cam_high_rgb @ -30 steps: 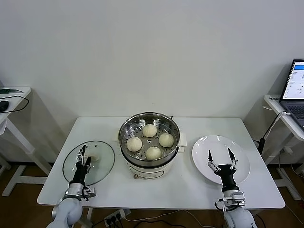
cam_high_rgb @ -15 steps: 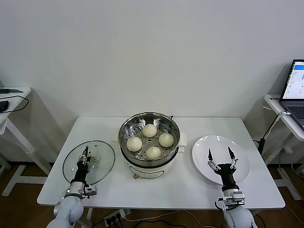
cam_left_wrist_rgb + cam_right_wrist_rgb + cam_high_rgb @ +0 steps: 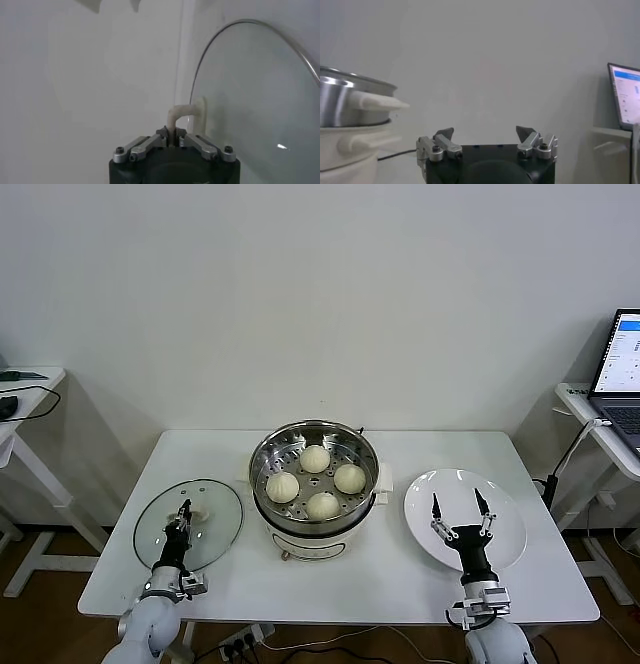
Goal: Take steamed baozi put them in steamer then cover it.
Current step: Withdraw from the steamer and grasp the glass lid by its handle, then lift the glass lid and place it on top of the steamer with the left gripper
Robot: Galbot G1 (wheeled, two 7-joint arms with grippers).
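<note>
Left end effector (image 3: 173, 136) tight on cover (image 3: 188, 524) handle, no legible writing.

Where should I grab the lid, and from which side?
By the cream handle at the lid centre, from the near side: the glass is flat on the table with only that loop standing up. The left end effector is already shut on it.

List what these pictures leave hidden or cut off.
- Left wrist view: the lid runs off the edge; the left gripper, shut on the lid's handle, hides the handle's lower part.
- Right wrist view: the steamer is cut off; its inside is unseen.
- Head view: the laptop is cropped.
</note>
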